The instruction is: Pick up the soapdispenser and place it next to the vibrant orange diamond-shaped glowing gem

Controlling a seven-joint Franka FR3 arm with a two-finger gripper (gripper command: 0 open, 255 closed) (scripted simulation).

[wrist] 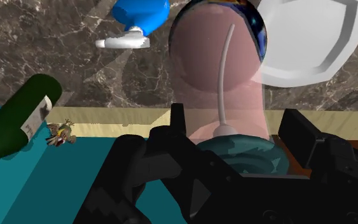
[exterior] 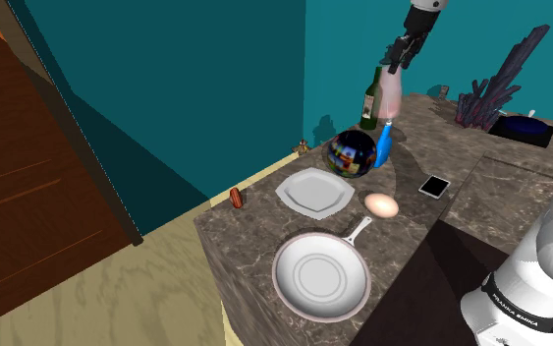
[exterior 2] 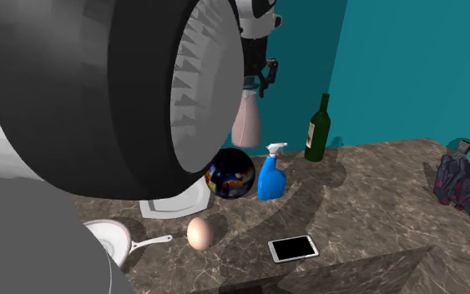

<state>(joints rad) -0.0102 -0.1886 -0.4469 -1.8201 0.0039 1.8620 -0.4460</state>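
My gripper [exterior: 394,61] hangs high over the far end of the marble counter [exterior: 431,231], shut on the top of a pale pink translucent soap dispenser [exterior: 390,98]. The bottle hangs clear of the counter, above a blue spray bottle [exterior: 384,147] and a dark shiny sphere [exterior: 352,152]. In the wrist view the black fingers [wrist: 177,121] clasp the dispenser's [wrist: 219,70] teal collar. The second exterior view has the dispenser [exterior 2: 246,121] under the gripper [exterior 2: 262,73]. A small orange-brown object [exterior: 303,147] that may be the gem lies by the teal wall, also seen as a small object [wrist: 60,132].
A green wine bottle [exterior: 371,98] stands near the wall. A white plate [exterior: 313,192], an egg [exterior: 381,204], a pan [exterior: 320,275] and a phone [exterior: 434,186] lie nearer. A red-brown item [exterior: 237,199] sits at the counter's edge. Purple coral [exterior: 505,88] stands far right.
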